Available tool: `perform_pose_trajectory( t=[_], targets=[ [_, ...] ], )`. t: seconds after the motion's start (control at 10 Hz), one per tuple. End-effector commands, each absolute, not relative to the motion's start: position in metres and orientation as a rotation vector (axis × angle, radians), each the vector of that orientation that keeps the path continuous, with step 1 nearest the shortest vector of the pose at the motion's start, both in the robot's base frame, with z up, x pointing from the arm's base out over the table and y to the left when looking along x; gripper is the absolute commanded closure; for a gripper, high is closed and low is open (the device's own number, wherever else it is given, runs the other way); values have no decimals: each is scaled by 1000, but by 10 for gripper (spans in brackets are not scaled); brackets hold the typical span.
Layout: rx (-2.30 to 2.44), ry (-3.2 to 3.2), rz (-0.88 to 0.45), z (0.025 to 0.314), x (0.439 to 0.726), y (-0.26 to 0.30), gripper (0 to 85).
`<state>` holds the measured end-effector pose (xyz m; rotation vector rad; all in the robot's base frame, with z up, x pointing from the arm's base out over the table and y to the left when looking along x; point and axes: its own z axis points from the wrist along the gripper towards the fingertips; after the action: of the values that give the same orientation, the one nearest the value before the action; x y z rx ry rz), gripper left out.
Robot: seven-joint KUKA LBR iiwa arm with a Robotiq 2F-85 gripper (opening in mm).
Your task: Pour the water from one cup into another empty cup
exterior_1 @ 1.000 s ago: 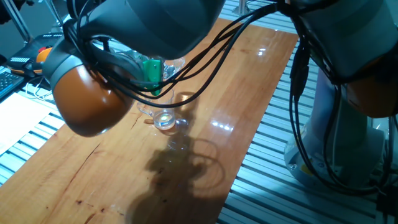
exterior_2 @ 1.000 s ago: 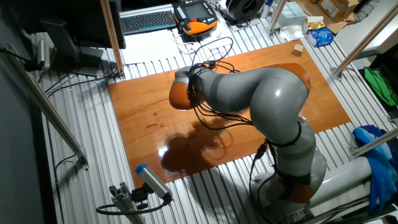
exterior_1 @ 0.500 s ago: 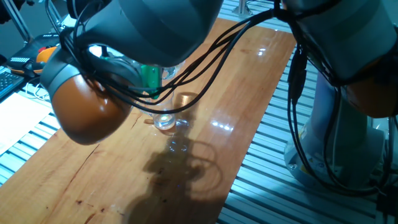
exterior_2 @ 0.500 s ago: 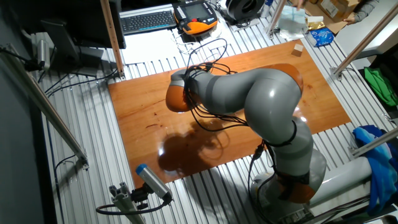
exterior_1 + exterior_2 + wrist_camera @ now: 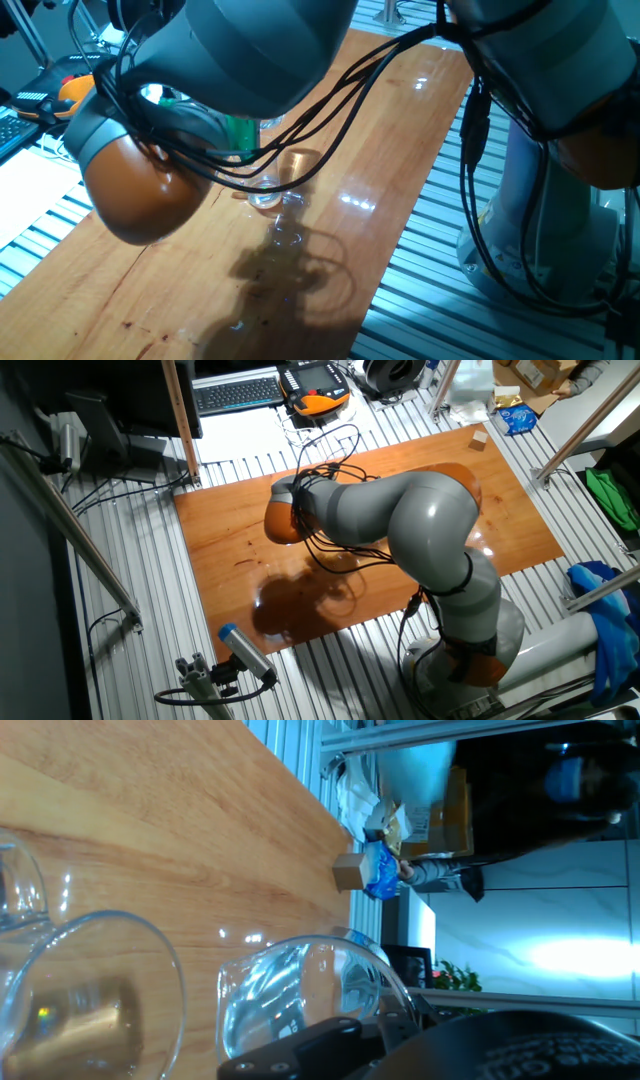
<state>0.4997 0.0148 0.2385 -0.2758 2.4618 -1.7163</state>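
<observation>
Tumbler (image 5: 300,1000): lies sideways in the hand view, apparently tipped to pour.
Mug (image 5: 90,1005): just beside its rim, placed to catch water.
Gripper (image 5: 240,130): apparently grasping tumbler; fingers hidden.
Table (image 5: 230,530): carries the mug.

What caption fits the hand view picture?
Small glass tumbler at the gripper, tipped beside the bigger glass mug above the wooden table.
</observation>
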Motion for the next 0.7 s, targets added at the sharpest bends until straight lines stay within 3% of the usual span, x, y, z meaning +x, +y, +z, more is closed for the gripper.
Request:
perform_pose_trajectory(
  t=[0.0, 0.6],
  targets=[
    [-270, 2453, -1731, 239, 499, 16, 850],
    [-262, 2425, -1777, 240, 498, 17, 850]
  ],
)
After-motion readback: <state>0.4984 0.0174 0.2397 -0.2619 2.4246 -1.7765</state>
